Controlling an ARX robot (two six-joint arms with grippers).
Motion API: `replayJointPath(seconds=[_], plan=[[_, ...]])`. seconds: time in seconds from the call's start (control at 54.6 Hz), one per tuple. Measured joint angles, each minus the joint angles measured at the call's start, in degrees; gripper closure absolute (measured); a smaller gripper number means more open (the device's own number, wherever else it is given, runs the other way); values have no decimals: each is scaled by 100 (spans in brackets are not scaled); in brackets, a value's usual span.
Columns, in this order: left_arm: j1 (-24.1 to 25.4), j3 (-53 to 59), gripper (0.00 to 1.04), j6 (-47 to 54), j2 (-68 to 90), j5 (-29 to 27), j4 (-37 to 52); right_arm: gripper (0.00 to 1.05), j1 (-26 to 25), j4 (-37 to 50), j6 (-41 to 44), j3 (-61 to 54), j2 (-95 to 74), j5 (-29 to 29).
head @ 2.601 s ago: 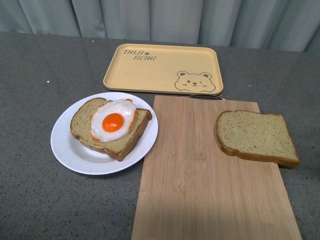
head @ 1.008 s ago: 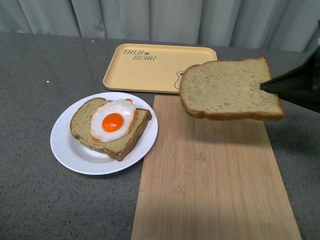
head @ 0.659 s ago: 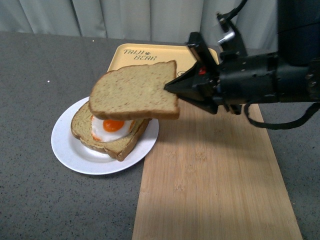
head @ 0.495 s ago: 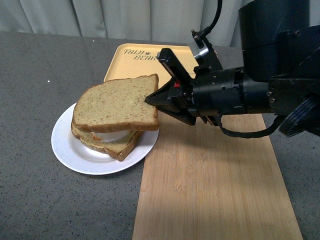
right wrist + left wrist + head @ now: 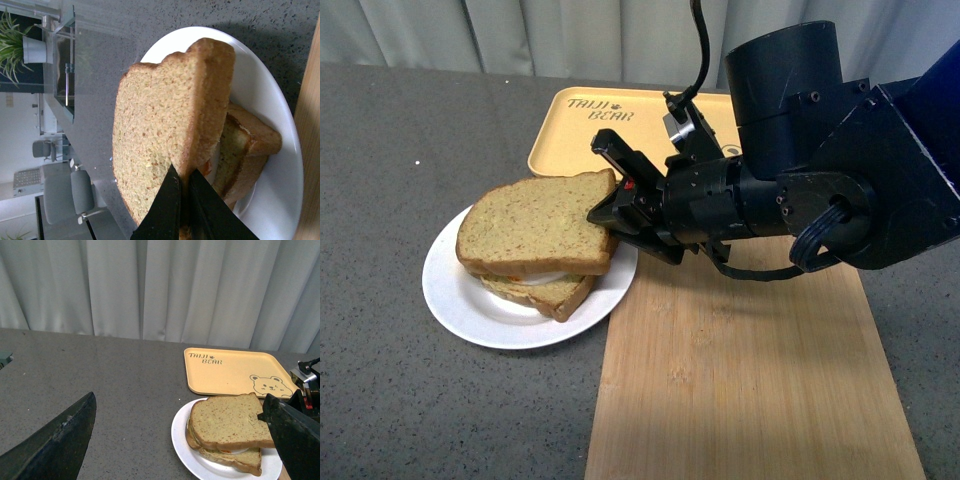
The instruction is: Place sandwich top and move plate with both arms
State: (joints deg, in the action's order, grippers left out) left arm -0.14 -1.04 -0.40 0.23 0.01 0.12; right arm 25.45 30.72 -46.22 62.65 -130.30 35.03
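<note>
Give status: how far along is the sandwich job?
Done: the sandwich top lies over the lower slice on the plate. In hand: the right pincer is clamped on the top's edge, not yet released. Left: let go, then move the plate with both arms; the left pincer is open, holding nothing.

- A pale grey curtain (image 5: 520, 35) is hanging in long vertical folds and is covering the whole back of the scene.
- A dark grey speckled table top (image 5: 390, 130) is stretching from the curtain toward the front camera.
- Soft, even light is falling on it and is making only weak shadows.
- In the right wrist view, a green plant (image 5: 9, 30) in a white pot (image 5: 31, 50) and a grey office chair (image 5: 75, 192) are standing past the table, in a bright room.
</note>
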Motion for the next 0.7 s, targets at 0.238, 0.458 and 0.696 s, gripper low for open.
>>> replayJointPath(seconds=[0.238, 0.458, 0.696], plan=[[0, 0, 7, 0, 0, -2, 0, 46, -345, 46, 831, -951, 975, -866], [0, 0, 7, 0, 2, -4, 0, 65, -793, 4297, 3571, -3268, 2299, -4990], [0, 0, 7, 0, 0, -2, 0, 104, -1281, 4581, 4522, -4572, 3560, -4725]])
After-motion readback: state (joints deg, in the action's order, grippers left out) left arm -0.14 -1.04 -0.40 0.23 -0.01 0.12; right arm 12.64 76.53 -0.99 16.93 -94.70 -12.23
